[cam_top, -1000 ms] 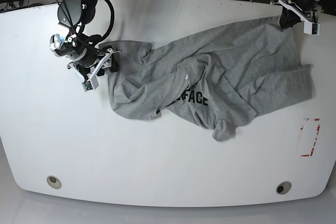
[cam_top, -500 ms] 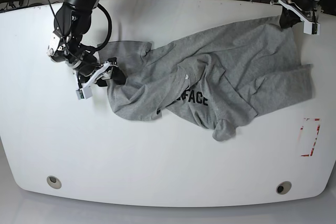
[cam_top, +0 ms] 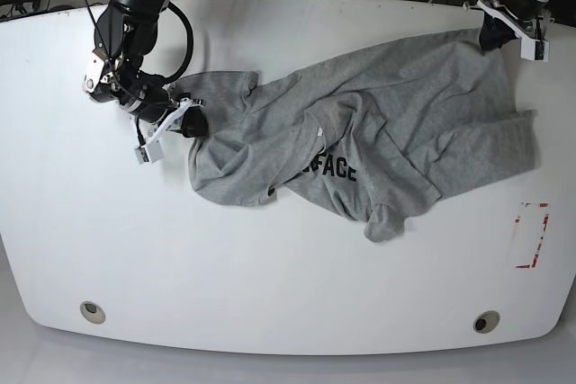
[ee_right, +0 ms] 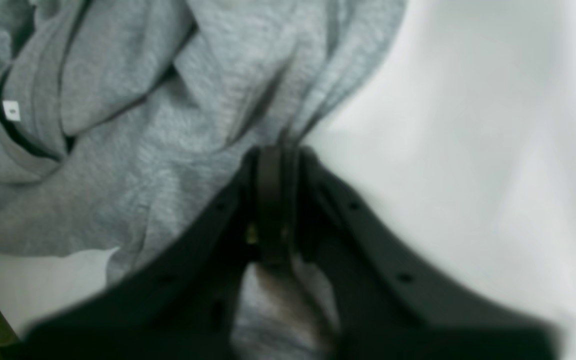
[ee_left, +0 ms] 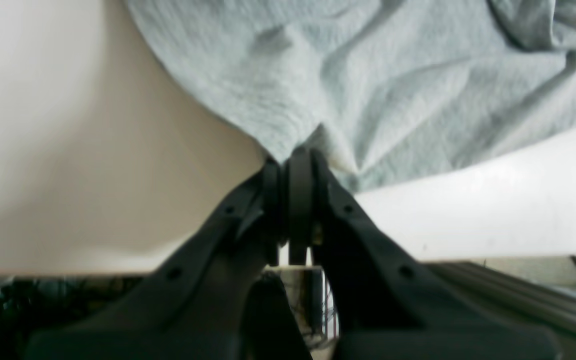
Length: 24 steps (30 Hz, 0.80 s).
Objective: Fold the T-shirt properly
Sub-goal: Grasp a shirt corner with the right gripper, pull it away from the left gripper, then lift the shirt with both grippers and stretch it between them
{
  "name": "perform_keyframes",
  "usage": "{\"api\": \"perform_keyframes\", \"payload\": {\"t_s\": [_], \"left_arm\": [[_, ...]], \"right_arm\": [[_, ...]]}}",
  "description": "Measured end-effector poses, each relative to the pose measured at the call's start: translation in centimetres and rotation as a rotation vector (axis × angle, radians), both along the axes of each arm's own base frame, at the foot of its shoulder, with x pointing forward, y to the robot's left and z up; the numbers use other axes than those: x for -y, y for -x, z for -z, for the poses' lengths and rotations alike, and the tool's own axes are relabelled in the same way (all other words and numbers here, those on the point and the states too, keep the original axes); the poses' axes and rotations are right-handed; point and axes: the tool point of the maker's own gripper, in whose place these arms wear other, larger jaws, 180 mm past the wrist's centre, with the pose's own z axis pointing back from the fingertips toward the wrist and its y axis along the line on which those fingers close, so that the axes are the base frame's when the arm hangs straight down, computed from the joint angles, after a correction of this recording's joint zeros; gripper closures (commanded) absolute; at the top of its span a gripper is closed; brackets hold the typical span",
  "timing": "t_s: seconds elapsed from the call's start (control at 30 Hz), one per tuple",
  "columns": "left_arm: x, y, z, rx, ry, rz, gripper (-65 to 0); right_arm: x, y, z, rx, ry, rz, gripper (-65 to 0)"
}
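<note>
The heather-grey T-shirt (cam_top: 387,123) lies crumpled across the middle of the white table (cam_top: 270,267), with black lettering (cam_top: 333,168) showing on a fold. In the base view my right gripper (cam_top: 191,123) is at the shirt's left edge and shut on the cloth. The right wrist view shows its jaws (ee_right: 275,150) pressed together with bunched grey fabric (ee_right: 168,125) pinched between them. My left gripper (cam_top: 489,40) is at the far right corner, shut on the shirt's edge. In the left wrist view, its closed tips (ee_left: 292,157) pinch the hem (ee_left: 368,75).
A red-outlined rectangle (cam_top: 533,235) is marked near the table's right edge. Two round holes (cam_top: 92,311) (cam_top: 486,322) sit near the front edge. Cables lie on the floor beyond the far edge.
My right gripper, open a second ago, has stayed at the shirt's left edge and closed on the cloth. The left gripper has held still on its corner.
</note>
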Motion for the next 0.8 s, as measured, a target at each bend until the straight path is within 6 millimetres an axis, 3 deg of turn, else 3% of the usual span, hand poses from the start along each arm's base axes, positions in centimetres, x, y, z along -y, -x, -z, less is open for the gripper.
{"api": "perform_keyframes", "payload": {"t_s": [0.1, 0.3, 0.63, 0.8], "left_arm": [[0.7, -0.6, 0.1, 0.011, 0.007, 0.017, 0.0], [1.2, -0.4, 1.0, -0.018, -0.015, 0.043, 0.0], [1.7, -0.4, 1.2, -0.018, -0.005, 0.057, 0.0], [1.6, -0.5, 1.1, -0.018, -0.011, 0.059, 0.0]], "right_arm": [[0.3, 0.1, 0.0, -0.002, 0.008, -0.005, 0.0], [1.3, 2.2, 0.1, -0.015, 0.062, -0.011, 0.0], [2.2, 8.8, -0.2, -0.068, 0.190, -0.056, 0.0], [4.1, 11.7, -1.1, -0.078, 0.244, 0.017, 0.0]]}}
